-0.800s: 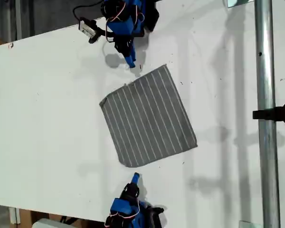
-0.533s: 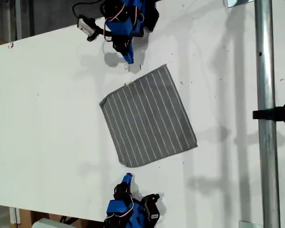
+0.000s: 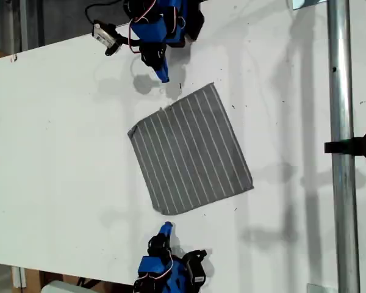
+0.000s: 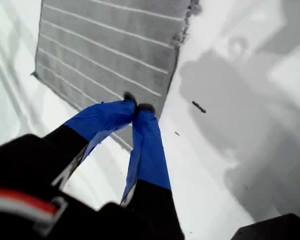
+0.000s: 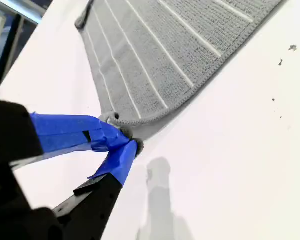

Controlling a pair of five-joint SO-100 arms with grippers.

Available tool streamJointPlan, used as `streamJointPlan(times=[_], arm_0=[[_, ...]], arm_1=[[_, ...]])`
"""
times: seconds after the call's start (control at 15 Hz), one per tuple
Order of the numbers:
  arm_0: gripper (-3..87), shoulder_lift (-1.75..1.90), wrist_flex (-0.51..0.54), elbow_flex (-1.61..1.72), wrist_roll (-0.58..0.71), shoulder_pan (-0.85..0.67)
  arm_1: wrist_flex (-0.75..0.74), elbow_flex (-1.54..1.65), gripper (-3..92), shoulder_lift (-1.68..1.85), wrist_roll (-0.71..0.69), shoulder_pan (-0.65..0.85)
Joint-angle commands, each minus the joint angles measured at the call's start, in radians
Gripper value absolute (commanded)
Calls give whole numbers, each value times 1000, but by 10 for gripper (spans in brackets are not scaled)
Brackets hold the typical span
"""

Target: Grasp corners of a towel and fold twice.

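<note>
The grey striped towel [image 3: 189, 149] lies flat and unfolded on the white table, turned like a diamond. My first gripper [image 3: 163, 77] is shut and empty at the exterior view's top, a short way off the towel's upper edge. In the first wrist view its tips [image 4: 138, 107] meet over the towel [image 4: 105, 45] edge. My second gripper [image 3: 165, 228] is shut and empty at the exterior view's bottom, just short of the towel's lowest corner [image 3: 165, 211]. The second wrist view shows its tips [image 5: 130, 140] beside that rounded corner [image 5: 115, 119] of the towel [image 5: 155, 55].
A vertical metal pole [image 3: 340, 91] with a black clamp [image 3: 357, 146] stands at the exterior view's right. The white table [image 3: 61, 152] stretches bare toward that view's left. Small dark specks [image 3: 233, 107] dot it near the towel.
My first gripper drew back a little from the towel's upper edge. My second gripper shifted toward the exterior view's left, to below the lowest corner. The towel has not moved.
</note>
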Motion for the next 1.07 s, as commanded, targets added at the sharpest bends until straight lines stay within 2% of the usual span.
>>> streamJointPlan(times=[0.0,0.27,0.47,0.53,0.6,0.67,0.8,0.87,0.93,1.0], arm_0=[[-23,6,-20,5,-11,-11],[-23,6,-18,5,-9,-12],[-23,6,-18,5,-11,-14],[-23,6,-18,5,-11,-14],[-23,6,-18,5,-11,-14],[-22,6,-18,5,-11,-14],[-22,6,-17,5,-11,-14],[-22,6,-17,5,-11,-14],[-22,6,-17,5,-9,-14],[-22,6,-17,5,-8,-14]], arm_1=[[-41,-341,-2,-408,-72,-106],[-34,-594,-2,-723,-192,-370],[-15,-650,10,-871,-272,-503],[-5,-658,134,-888,-273,-511],[-3,-657,299,-881,-295,-509],[-6,-660,413,-873,-353,-505],[8,-637,402,-850,-390,-469],[9,-606,383,-854,-393,-459],[-8,-560,326,-876,-393,-457],[-31,-512,321,-911,-383,-457]])
